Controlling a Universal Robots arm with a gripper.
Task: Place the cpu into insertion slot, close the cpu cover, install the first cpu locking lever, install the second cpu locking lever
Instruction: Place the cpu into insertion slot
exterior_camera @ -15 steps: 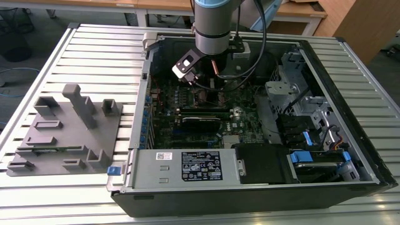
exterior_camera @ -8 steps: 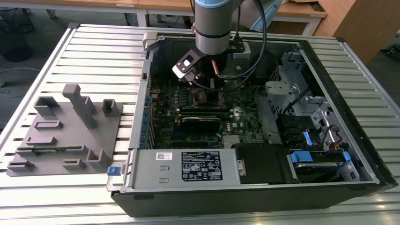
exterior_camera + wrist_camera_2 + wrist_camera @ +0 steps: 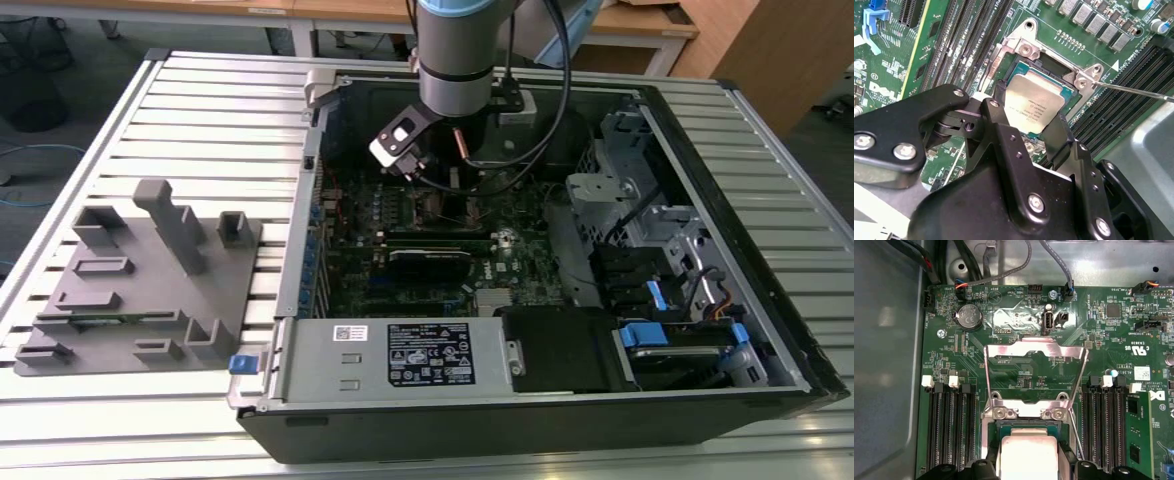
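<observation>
1. Gripper: black two-finger unit on the arm, lowered into the computer case, near the case wall opposite the power supply. Its fingers are drawn in to chip width and press on two opposite edges of the cpu.
2. Silver-topped cpu: held between the fingers at the insertion slot, with the slot's dark rim showing around it. Whether it is fully seated cannot be told.
3. Square cpu cover: a silver frame swung up off the slot on its hinge. The green motherboard shows through its window.
4. Locking lever: a thin wire rod standing clear of the slot's frame, unlatched.
5. Memory slots: black rows on both sides of the insertion slot.
6. Slatted metal table: carries the case. A grey fixture tray lies beside the case, toward the exterior view's left.
</observation>
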